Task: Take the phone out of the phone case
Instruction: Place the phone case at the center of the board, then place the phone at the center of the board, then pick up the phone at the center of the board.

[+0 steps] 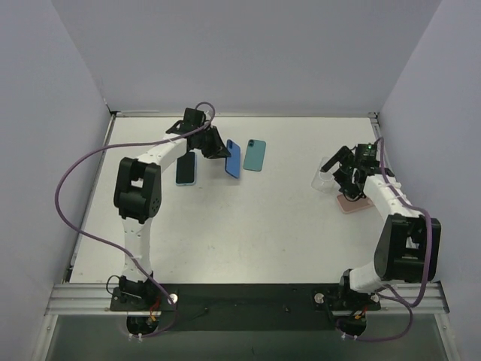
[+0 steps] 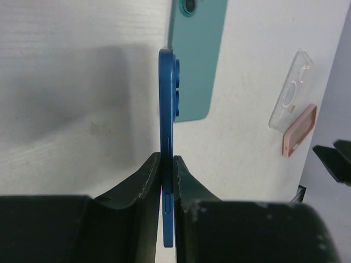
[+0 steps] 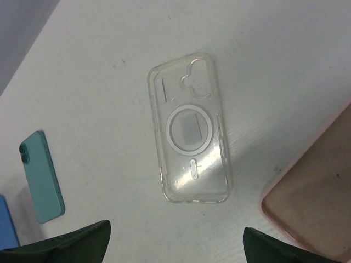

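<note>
Left wrist cam: my left pincer (image 2: 167,159) is clamped on the blue phone (image 2: 167,109). One finger presses each flat face. The phone sits edge-on and sticks out fwd past my tips, w/ its lens bumps facing my right. Can't tell if it wears a case or is bare, or if its far end touches the table (image 1: 248,226).

Just beyond and right of that pincer, a teal phone (image 2: 197,55) lies flat, back up. Further right are a clear case (image 2: 292,90) and a pink case (image 2: 299,130), close together.

Top cam: left pincer (image 1: 222,150) w/ the blue phone (image 1: 234,159) tilted off its tip, and the teal phone (image 1: 255,155) just beside it. A dark-screened phone (image 1: 186,168) lies near, on the pincer's other side.

Right pincer (image 3: 175,230) has its fingers wide apart, holding nothing, above the table. The clear case (image 3: 189,131) lies flat ahead of the tips, roughly centred btwn them. The pink case (image 3: 312,197) is off to that pincer's right, near the clear case but apart from it. The teal phone (image 3: 42,176) is well off to its left. In the top cam that pincer (image 1: 340,171) hangs by the clear case (image 1: 328,174), w/ the pink case (image 1: 353,201) nearer the arm's base.
</note>
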Controlling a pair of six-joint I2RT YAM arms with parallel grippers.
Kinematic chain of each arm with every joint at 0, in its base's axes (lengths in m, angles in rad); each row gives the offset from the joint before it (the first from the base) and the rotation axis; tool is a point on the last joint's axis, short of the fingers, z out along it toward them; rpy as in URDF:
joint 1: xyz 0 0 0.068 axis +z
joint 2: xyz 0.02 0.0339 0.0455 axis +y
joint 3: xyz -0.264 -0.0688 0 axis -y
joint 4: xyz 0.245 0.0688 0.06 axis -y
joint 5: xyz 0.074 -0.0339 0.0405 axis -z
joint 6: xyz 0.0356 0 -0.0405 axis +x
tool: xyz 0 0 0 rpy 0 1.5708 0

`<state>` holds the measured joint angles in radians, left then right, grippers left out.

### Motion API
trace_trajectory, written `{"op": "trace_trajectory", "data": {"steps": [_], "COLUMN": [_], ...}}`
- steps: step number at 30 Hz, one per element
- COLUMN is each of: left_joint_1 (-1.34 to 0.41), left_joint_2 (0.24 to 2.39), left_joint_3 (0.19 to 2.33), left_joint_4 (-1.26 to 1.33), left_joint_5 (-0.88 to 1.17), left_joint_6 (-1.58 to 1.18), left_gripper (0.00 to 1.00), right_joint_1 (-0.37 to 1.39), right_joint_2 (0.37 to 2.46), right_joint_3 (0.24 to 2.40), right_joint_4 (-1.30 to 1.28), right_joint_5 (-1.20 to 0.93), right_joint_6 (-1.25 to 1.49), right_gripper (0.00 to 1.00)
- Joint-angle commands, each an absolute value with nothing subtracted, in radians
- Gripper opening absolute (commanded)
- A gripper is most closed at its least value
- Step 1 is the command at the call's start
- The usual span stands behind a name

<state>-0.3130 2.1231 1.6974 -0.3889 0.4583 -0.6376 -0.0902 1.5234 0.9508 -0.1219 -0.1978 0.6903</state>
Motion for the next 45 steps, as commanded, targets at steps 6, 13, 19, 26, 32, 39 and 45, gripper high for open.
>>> {"op": "trace_trajectory", "data": {"steps": [6, 13, 19, 26, 32, 39, 45], "left_joint_1": [-0.299, -0.296, -0.296, -0.273, -0.242, -0.238, -0.226], "left_joint_2": [2.273, 2.198, 2.057, 2.028, 2.094, 2.140, 2.160], "left_joint_3": [1.910, 1.904, 1.807, 1.681, 1.713, 1.726, 1.709], "left_joint_4": [-0.454, -0.600, -0.725, -0.773, -0.816, -0.816, -0.782], "left_joint_5": [0.447, 0.269, -0.091, -0.241, -0.254, -0.235, -0.175], "left_joint_6": [-0.598, -0.500, -0.449, -0.430, -0.426, -0.408, -0.402], "left_gripper": [0.80, 0.92, 0.94, 0.96, 0.96, 0.97, 0.97], "right_joint_1": [-0.017, -0.006, 0.040, 0.074, 0.084, 0.087, 0.089], "right_joint_2": [1.293, 1.236, 1.229, 1.298, 1.299, 1.299, 1.296], "right_joint_3": [0.841, 0.827, 0.838, 0.839, 0.848, 0.850, 0.850], "right_joint_4": [-0.215, -0.241, -0.252, -0.224, -0.221, -0.221, -0.219], "right_joint_5": [-0.170, -0.184, -0.186, -0.196, -0.190, -0.192, -0.195], "right_joint_6": [0.646, 0.638, 0.634, 0.644, 0.647, 0.646, 0.644], "right_gripper": [1.00, 1.00, 1.00, 1.00, 1.00, 1.00, 1.00]}}
